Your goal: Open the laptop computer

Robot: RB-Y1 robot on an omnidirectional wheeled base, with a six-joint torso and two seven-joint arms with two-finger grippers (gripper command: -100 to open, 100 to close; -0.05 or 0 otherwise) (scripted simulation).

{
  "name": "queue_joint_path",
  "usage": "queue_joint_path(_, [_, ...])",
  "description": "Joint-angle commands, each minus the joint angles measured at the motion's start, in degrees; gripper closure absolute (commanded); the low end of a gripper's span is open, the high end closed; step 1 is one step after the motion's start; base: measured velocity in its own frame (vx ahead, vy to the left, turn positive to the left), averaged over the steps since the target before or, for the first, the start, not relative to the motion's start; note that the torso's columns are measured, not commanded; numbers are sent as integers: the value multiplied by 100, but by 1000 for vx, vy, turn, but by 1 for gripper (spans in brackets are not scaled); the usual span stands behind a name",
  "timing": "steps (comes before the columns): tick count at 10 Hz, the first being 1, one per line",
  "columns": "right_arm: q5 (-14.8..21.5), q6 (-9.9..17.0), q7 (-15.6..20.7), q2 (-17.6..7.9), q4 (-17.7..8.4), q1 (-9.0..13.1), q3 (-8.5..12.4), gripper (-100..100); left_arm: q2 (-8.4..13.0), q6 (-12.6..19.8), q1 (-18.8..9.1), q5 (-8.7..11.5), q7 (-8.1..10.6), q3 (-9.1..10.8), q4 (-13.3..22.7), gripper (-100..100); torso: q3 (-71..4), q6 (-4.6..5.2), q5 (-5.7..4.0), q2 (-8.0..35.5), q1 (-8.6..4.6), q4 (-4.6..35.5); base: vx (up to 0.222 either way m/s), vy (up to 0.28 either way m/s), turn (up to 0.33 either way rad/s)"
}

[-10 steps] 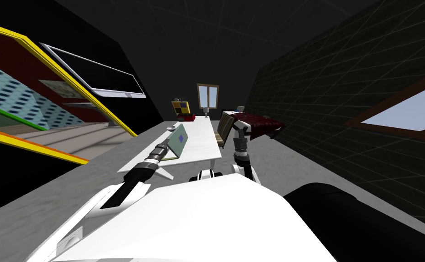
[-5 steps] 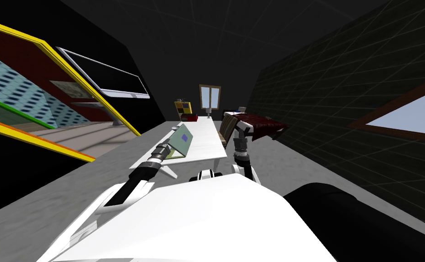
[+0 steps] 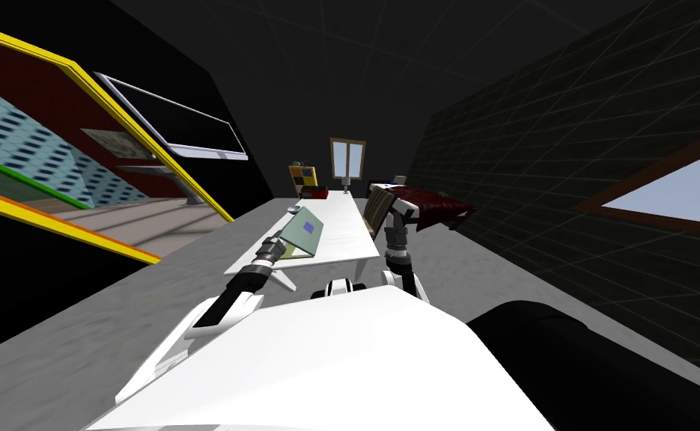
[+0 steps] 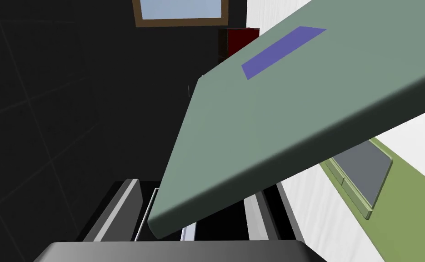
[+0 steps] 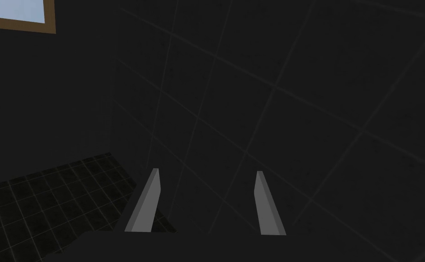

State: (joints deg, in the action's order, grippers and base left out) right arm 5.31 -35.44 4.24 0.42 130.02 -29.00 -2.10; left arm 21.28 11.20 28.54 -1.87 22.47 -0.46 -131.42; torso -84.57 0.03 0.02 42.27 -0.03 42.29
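Observation:
The laptop (image 3: 305, 233) lies on the long white table (image 3: 344, 241) with its grey-green lid (image 4: 297, 104) raised partway; a blue patch marks the lid. Its green base (image 4: 411, 204) with a grey touchpad (image 4: 366, 175) shows under the lid. My left gripper (image 3: 278, 243) is at the lid's near edge. In the left wrist view the lid's corner sits between the fingers (image 4: 127, 209) of the left gripper (image 4: 193, 193), which stand wide apart, open. My right arm (image 3: 394, 236) is held up beside the chair, and the right gripper (image 5: 207, 184) is open and holds nothing.
A chair (image 3: 374, 209) stands at the table's right side, with dark red furniture (image 3: 430, 202) behind it. A small bowl (image 3: 293, 209), a red box (image 3: 312, 193) and a yellow item (image 3: 302, 176) sit further along the table. A screen (image 3: 183, 127) hangs on the left wall.
The whole head view has shifted, so the table and laptop now sit further right in it. My left gripper has stayed at the lid's edge. The lid's tilt looks about the same.

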Motion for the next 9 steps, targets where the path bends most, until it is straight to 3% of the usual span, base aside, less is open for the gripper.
queue_joint_path(1, [0,0,0,0,0,0,0,0,-248,-195,-113,224,182,-83,325,100,0,1,-4,2,-10,0,-25,82,-4])
queue_joint_path(4, [0,0,0,0,0,0,0,0,-521,-388,-263,477,376,-172,703,100,1,-3,-2,5,4,4,-24,93,-5])
queue_joint_path(5, [0,0,0,0,0,0,0,0,-455,-342,-236,424,326,-150,650,100,2,-4,-4,7,2,5,-9,42,-3])
queue_joint_path(7, [0,0,0,1,0,0,-1,0,-667,-612,-355,597,435,-235,1043,100,2,-2,-8,7,-11,5,-21,59,0])
queue_joint_path(8, [0,0,0,0,0,0,0,0,-559,-441,-222,555,435,-196,766,-100,4,-3,-3,11,6,6,-3,37,5])
queue_joint_path(9, [0,0,0,1,0,0,-1,0,-521,-356,-152,560,471,-183,607,-100,0,-4,-4,3,-3,3,31,-9,21])
